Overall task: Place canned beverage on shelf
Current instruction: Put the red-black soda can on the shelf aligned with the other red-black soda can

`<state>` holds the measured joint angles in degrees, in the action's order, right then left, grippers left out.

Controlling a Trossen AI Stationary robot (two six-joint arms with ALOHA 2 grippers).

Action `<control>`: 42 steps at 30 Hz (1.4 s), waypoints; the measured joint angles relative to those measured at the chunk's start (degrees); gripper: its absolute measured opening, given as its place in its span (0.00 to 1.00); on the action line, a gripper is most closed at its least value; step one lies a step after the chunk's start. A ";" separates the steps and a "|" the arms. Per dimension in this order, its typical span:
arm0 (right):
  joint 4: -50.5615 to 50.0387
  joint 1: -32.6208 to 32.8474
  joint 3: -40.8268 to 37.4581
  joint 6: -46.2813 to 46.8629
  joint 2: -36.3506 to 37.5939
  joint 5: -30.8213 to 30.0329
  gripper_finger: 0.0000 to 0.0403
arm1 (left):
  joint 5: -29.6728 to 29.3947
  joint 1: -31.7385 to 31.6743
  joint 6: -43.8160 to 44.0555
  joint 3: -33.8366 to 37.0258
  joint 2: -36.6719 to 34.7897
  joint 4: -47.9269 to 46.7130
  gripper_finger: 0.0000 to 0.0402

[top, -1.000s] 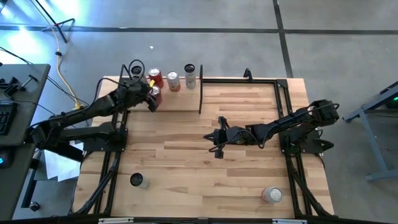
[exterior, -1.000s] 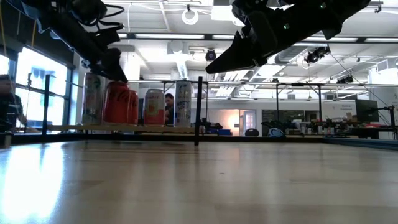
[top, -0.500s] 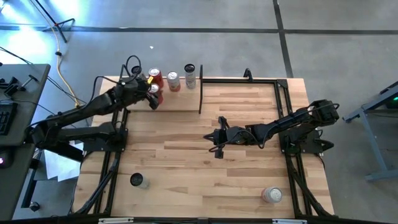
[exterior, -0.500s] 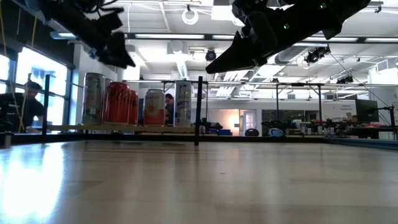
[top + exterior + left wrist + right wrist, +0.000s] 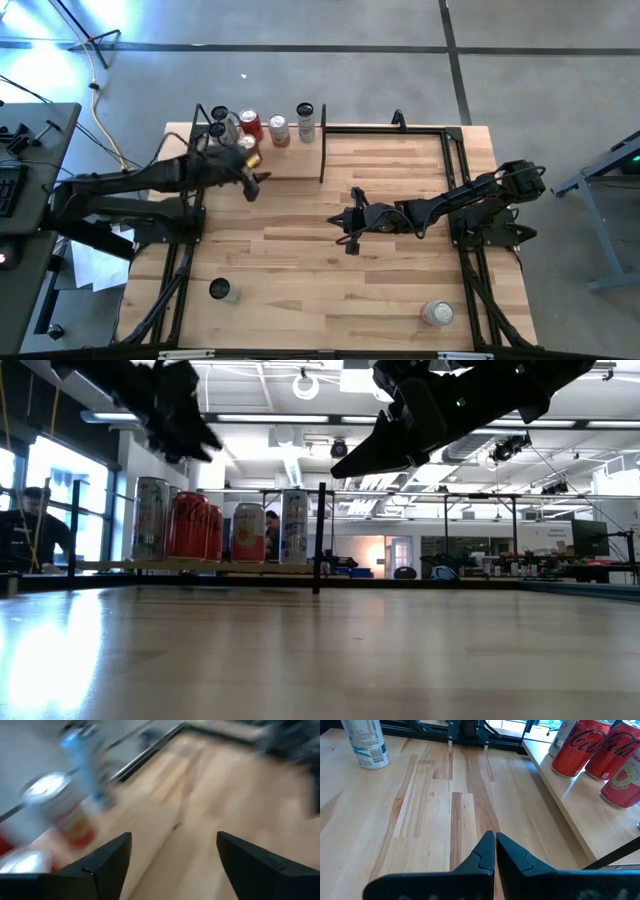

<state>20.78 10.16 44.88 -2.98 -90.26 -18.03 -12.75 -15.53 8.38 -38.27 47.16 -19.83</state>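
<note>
wood-plank table [image 5: 330,270]; shelf [image 5: 285,160] at rear; bright hall behind.

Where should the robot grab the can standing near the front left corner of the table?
Best around the middle of the can's round side, coming in level from the open table side. It stands upright on the table with nothing touching it, so two fingers can likely close across its body. The left gripper, open and empty, is nearer than the right gripper.
</note>
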 joint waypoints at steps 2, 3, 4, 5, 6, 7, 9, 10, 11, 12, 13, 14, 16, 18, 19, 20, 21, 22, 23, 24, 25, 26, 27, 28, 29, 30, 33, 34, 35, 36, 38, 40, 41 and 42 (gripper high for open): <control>0.00 0.01 0.00 0.17 0.00 0.01 0.00 | -8.76 2.44 3.88 0.01 1.72 -3.82 0.64; 0.00 -0.01 0.00 0.17 0.00 0.01 0.00 | -11.93 3.39 6.06 0.04 2.67 -6.15 0.60; 0.01 -0.01 0.00 0.17 0.00 0.03 0.00 | -14.16 4.20 8.52 0.10 3.68 -8.07 0.56; 0.02 0.00 0.00 0.17 0.00 0.05 0.00 | -15.54 5.03 11.13 0.10 5.15 -9.15 0.51; 0.01 0.01 0.00 0.17 0.00 0.05 0.00 | -16.58 5.65 13.21 0.10 6.66 -9.92 0.46; 0.06 -0.01 0.00 0.17 0.00 0.05 0.00 | -17.80 6.12 15.04 0.10 8.18 -10.87 0.40; 0.09 0.01 0.00 0.17 0.00 0.07 0.00 | -20.11 6.54 18.01 0.12 11.18 -10.75 0.28; 0.07 0.00 0.00 0.17 0.00 0.07 0.00 | -21.32 6.57 19.00 0.12 12.61 -10.49 0.22; 0.07 -0.01 0.00 0.20 0.00 0.08 0.00 | -22.55 6.43 19.62 0.12 13.81 -10.46 0.16; 0.06 -0.01 0.00 0.44 0.00 0.09 0.00 | -23.73 6.19 19.94 0.12 14.87 -10.43 0.09; 0.02 0.00 0.00 0.59 0.00 0.12 0.00 | -24.84 5.87 20.24 0.12 15.76 -10.29 0.05; 0.00 -0.01 0.00 0.59 0.00 0.18 0.00 | -25.80 5.41 20.71 0.12 16.53 -10.26 0.03; -0.13 -0.01 0.00 0.59 0.00 0.25 0.00 | -26.79 4.29 20.96 0.12 17.59 -10.43 0.04; -0.36 -0.01 0.00 0.59 0.00 0.25 0.00 | -26.82 3.36 20.95 0.12 18.37 -10.38 0.05; -0.37 0.02 0.00 0.58 0.00 0.25 0.00 | -26.89 2.92 20.68 0.12 18.64 -10.60 0.05; -0.37 0.00 0.00 0.57 0.00 0.25 0.00 | -26.95 2.55 20.28 0.12 18.93 -10.49 0.05; -0.37 0.02 0.00 0.57 0.00 0.25 0.00 | -26.98 2.12 20.02 0.12 19.09 -10.53 0.03; -0.37 -0.01 0.00 0.57 0.00 0.25 0.00 | -27.31 1.64 19.88 0.12 19.22 -10.60 0.02; -0.37 -0.01 0.00 0.57 0.00 0.25 0.00 | -27.79 1.12 19.40 0.12 19.35 -10.49 0.01; -0.37 0.02 0.00 0.55 0.00 0.25 0.00 | -28.10 0.70 18.91 0.12 19.40 -10.56 0.01; -0.37 -0.01 0.00 0.56 0.00 0.27 0.00 | -28.35 0.26 18.49 0.12 19.40 -10.60 0.01; -0.37 0.01 0.00 0.59 0.00 0.29 0.00 | -28.39 -0.23 18.06 0.12 19.38 -10.50 0.01; -0.37 0.00 0.00 0.59 0.00 0.32 0.00 | -28.24 -0.55 17.91 0.11 19.38 -10.52 0.01; -0.37 -0.01 0.00 0.59 0.00 0.41 0.00 | -27.95 -0.74 17.89 0.11 19.38 -10.66 0.01; -0.37 0.00 0.00 0.59 0.00 0.46 0.00 | -27.49 -0.75 17.92 0.11 19.34 -10.85 0.01; -0.37 0.00 0.00 0.59 0.00 0.46 0.00 | -27.04 -0.65 17.99 0.11 19.15 -11.10 0.00; -0.37 0.00 0.00 0.59 0.00 0.46 0.00 | -27.23 0.01 18.87 0.08 18.88 -11.96 0.00; -0.37 -0.01 0.00 0.59 0.00 0.46 0.00 | -27.52 -0.11 19.11 0.08 18.90 -12.47 0.00; -0.37 -0.01 0.00 0.59 0.00 0.46 0.00 | -28.01 -0.41 19.30 0.08 18.90 -12.76 0.00; -0.37 0.02 0.00 0.59 0.00 0.46 0.00 | -28.21 -0.82 19.43 0.08 18.90 -12.71 0.00; -0.37 0.01 0.00 0.59 0.00 0.46 0.00 | -28.42 -1.54 19.39 0.08 18.90 -12.73 0.00; -0.37 0.01 0.00 0.61 0.00 0.46 0.00 | -28.47 -2.09 19.34 0.08 18.90 -12.74 0.00; -0.37 -0.01 0.00 0.61 0.00 0.44 0.00 | -28.48 -2.34 18.96 0.08 18.90 -12.71 0.00; -0.37 -0.01 0.00 0.61 0.00 0.44 0.00 | -28.46 -2.64 18.57 0.08 18.90 -12.61 0.00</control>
<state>20.40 10.15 44.88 -2.37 -90.26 -17.58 -41.22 -18.16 26.95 -38.20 66.06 -32.44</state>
